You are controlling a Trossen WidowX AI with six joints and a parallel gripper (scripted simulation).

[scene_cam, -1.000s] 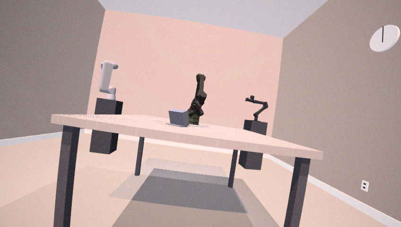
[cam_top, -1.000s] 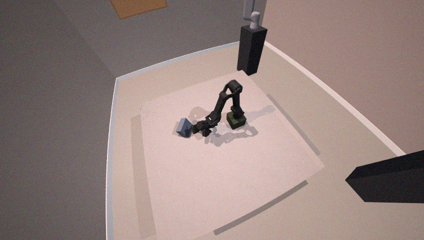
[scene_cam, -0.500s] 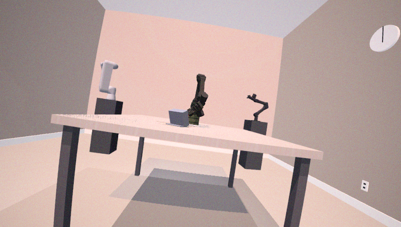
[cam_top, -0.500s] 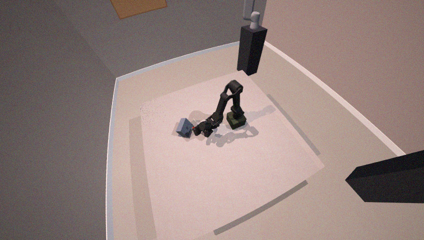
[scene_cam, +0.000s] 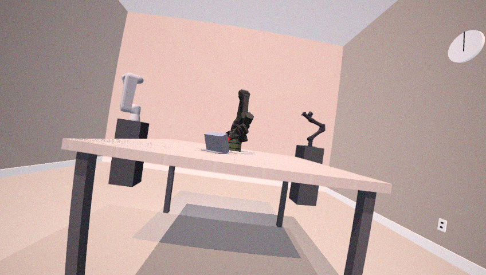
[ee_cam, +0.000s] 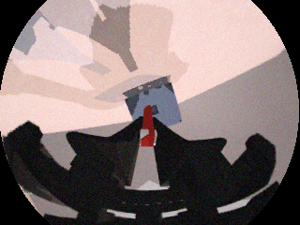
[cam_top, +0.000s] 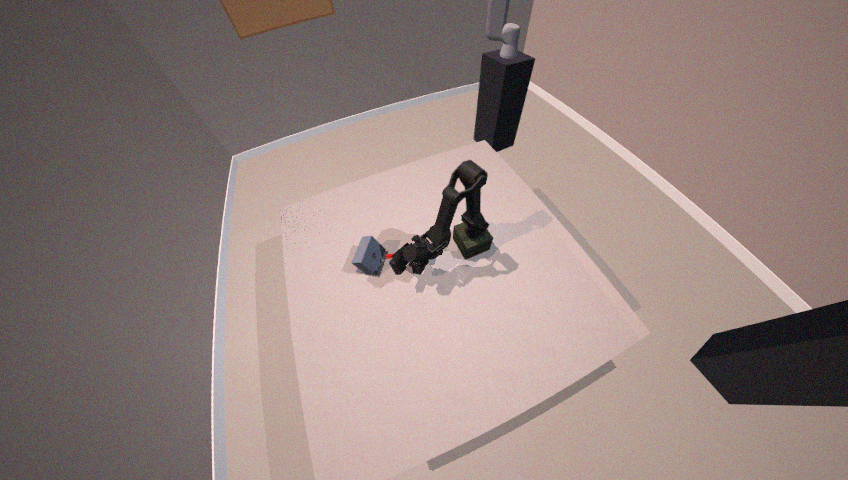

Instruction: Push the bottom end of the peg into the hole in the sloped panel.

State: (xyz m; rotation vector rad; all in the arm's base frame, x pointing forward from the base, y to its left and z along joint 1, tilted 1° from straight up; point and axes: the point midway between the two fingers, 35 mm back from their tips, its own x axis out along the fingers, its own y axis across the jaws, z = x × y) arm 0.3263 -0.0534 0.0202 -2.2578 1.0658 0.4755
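Observation:
The blue-grey sloped panel (cam_top: 364, 255) (scene_cam: 216, 142) (ee_cam: 168, 99) stands on the table. Its dark hole (cam_top: 374, 255) (ee_cam: 155, 110) looks roughly square in the wrist view. My gripper (cam_top: 395, 258) (ee_cam: 146, 119) is shut on the red peg (cam_top: 389, 256) (scene_cam: 228, 138) (ee_cam: 148, 112) in front of the panel's face. The peg's free end points toward the panel. In the wrist view that end shows just left of the hole, with the hole uncovered beside it. The fingers hide the peg's upper part in the top view. The exact gap between peg and face cannot be told.
The table (cam_top: 416, 356) (scene_cam: 306, 172) extends around the panel and the arm. The arm's green base (cam_top: 473, 239) (scene_cam: 235, 145) stands behind the gripper, on the side away from the panel. Dark pedestals (cam_top: 502, 101) (scene_cam: 131, 153) with other arms stand beyond the table.

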